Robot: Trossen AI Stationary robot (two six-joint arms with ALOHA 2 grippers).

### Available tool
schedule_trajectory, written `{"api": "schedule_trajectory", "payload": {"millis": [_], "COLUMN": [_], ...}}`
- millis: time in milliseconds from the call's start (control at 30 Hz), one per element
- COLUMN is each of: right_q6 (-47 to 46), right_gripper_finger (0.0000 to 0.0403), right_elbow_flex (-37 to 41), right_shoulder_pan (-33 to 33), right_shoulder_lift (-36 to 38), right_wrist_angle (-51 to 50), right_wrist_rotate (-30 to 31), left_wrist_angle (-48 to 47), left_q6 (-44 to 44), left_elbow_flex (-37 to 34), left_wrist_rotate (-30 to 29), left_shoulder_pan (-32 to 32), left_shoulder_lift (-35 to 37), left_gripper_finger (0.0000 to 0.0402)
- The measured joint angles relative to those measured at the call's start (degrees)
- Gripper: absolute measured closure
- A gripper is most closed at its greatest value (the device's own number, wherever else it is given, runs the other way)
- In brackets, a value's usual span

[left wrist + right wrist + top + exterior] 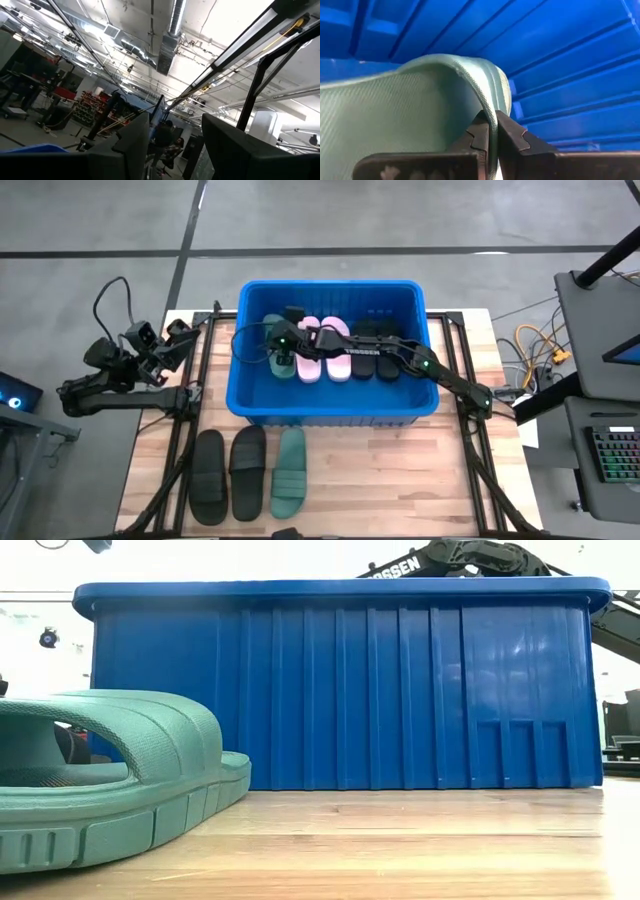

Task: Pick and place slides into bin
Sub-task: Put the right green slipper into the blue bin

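The blue bin stands mid-table and holds a pink pair of slides and a black pair lying on its floor. My right gripper reaches into the bin's left part, shut on a dark green slide. In front of the bin, two black slides and a green slide lie flat on their soles on the table. My left gripper waits folded back at the table's left edge, open, pointing up at the ceiling. My right gripper pinches the green slide's textured strap at its thin edge between its two fingers. The fingers come slanting down from the table's right side. The slide is inside the bin near its left wall; whether it touches the bin's floor does not show.
The bin's tall walls surround the right gripper. The green slide on the table lies close to the low camera. Bare wooden tabletop lies to the right of the three slides. Black frame rails run along both table sides.
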State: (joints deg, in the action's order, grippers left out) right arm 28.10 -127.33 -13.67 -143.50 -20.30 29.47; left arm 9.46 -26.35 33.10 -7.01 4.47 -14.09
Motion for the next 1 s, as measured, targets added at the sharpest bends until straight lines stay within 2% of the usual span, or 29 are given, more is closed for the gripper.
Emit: {"api": "schedule_trajectory", "payload": {"millis": [133, 300, 767, 1000], "right_q6": [0.00, 0.02, -0.47, -1.07], "right_gripper_finger": [0.0392, 0.0385, 0.0287, 0.0269], "right_elbow_flex": [0.65, 0.74, 0.79, 0.79], "right_shoulder_pan": [-0.02, -0.11, -0.26, -0.26], "right_shoulder_lift": [0.00, 0.00, 0.00, 0.00], "right_wrist_angle": [0.03, 0.18, 1.80, 1.47], "right_wrist_rotate": [0.08, -4.43, -4.64, -7.65], "left_wrist_angle": [-0.01, -0.01, -0.03, -0.01], "left_q6": [0.02, 0.11, -0.14, -0.26], "left_elbow_flex": [0.00, 0.00, -0.42, -0.68], "left_wrist_rotate": [-0.35, -1.04, -1.03, -1.03], "left_shoulder_pan": [0.01, 0.00, 0.00, 0.00], "left_shoulder_lift": [0.00, 0.00, 0.00, 0.00], "left_gripper_finger": [0.0233, 0.0233, 0.0233, 0.0233]}}
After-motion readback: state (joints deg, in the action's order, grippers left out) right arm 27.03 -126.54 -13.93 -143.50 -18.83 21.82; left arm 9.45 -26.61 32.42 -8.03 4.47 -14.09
